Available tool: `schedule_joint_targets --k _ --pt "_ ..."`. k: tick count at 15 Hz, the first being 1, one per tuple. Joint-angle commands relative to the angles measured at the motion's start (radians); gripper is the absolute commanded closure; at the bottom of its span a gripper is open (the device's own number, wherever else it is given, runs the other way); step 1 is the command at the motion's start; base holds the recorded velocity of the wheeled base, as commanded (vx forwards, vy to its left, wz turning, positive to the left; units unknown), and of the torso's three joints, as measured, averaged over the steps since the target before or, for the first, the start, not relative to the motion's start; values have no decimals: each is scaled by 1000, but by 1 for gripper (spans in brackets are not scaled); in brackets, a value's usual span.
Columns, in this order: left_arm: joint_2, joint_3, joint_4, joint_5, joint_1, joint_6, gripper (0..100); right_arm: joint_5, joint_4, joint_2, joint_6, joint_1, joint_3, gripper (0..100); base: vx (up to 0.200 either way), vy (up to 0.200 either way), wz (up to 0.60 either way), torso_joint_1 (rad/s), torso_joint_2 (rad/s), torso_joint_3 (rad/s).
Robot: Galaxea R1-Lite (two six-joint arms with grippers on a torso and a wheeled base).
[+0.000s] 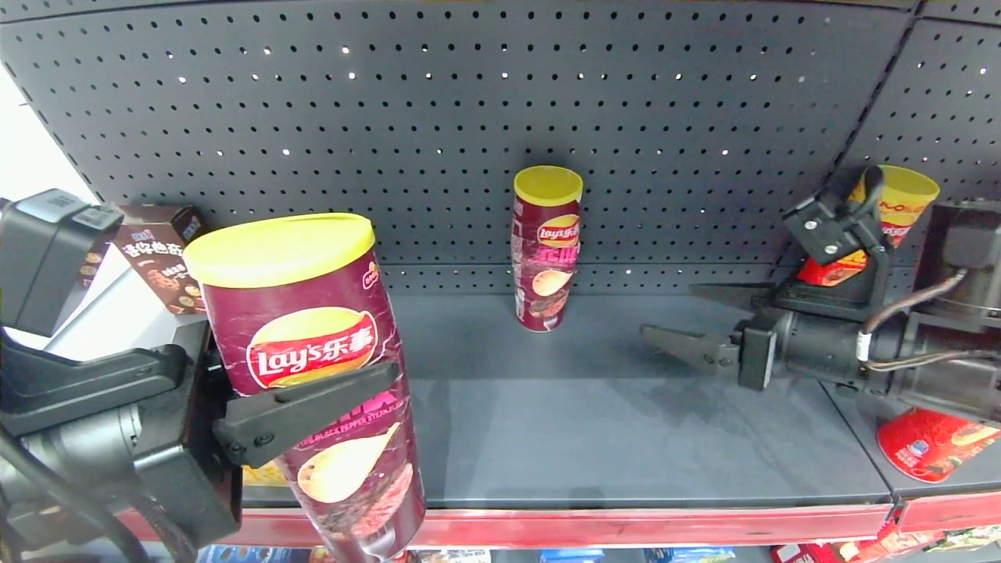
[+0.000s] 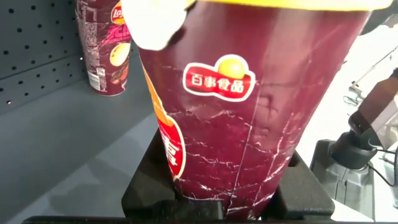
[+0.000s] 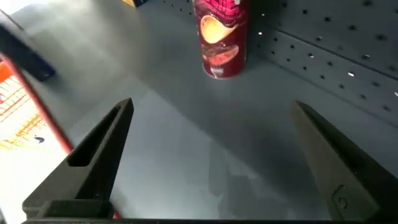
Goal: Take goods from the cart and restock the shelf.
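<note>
We look at a dark pegboard back panel point(image 1: 469, 117) that runs across the whole width, with a grey shelf board point(image 1: 626, 438) below it and a red strip point(image 1: 626, 525) along the board's front edge.

Nearest to us, at the shelf's left front, is the maroon chip canister point(image 1: 313, 328) with a yellow lid. It is off the board and tilted, its lid leaning to the left and its base hanging lower, in front of the red strip. The left gripper point(image 1: 352, 391) clamps it around the middle. One black finger lies across the printed front, and the left wrist view shows the tube sitting between both fingers.

The right gripper point(image 1: 669, 310) hangs over the right part of the shelf, pointing left along the board. Its two fingers are spread wide with nothing between them, and in the right wrist view we see bare shelf in the gap.

A second chip canister point(image 1: 546, 250) of the same kind stands on its base at the middle of the shelf, close to the back panel. It is well apart from both grippers.

On the neighbouring board at the far right stands a red chip canister point(image 1: 931, 442). Behind the right arm, a red tub with a yellow lid point(image 1: 907, 195) stands near the panel. At the far left, a dark brown snack box point(image 1: 160, 254) stands beside the held canister's lid.
</note>
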Motion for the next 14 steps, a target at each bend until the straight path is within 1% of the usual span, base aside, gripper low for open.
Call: schedule_joint_targets --k 1,3,4,5,7,8,9,11,12,14 --pt "1 2 0 -1 0 0 100 8 -22 137 -6 -2 -60 0 0 0 0 0 0 0" --pt "1 6 0 -1 -1 -5 100 35 -125 256 -9 -24 -110 0 0 0 0 0 0 0" --pt "1 6 0 -1 -1 -5 100 49 -143 281 -9 -28 -132 0 0 0 0 0 0 0" --pt "1 8 0 -1 -1 -5 100 124 -188 342 -9 -53 -198 0 0 0 0 0 0 0" --pt "1 9 1 -1 -1 -5 100 319 -287 408 -9 -87 -259 0 0 0 0 0 0 0" --pt "3 8 1 -1 -1 -5 100 387 -333 439 -9 -94 -282 0 0 0 0 0 0 0" --pt "3 8 1 -1 -1 -5 100 405 -353 464 -9 -97 -301 0 0 0 0 0 0 0" --pt "4 8 1 -1 -1 -5 100 405 -356 470 -9 -97 -304 0 0 0 0 0 0 0" --pt "10 8 0 -1 -1 -5 100 414 -363 529 -9 -96 -368 0 0 0 0 0 0 0" --pt "10 8 1 -1 -1 -6 100 416 -361 577 -9 -87 -423 0 0 0 0 0 0 0"
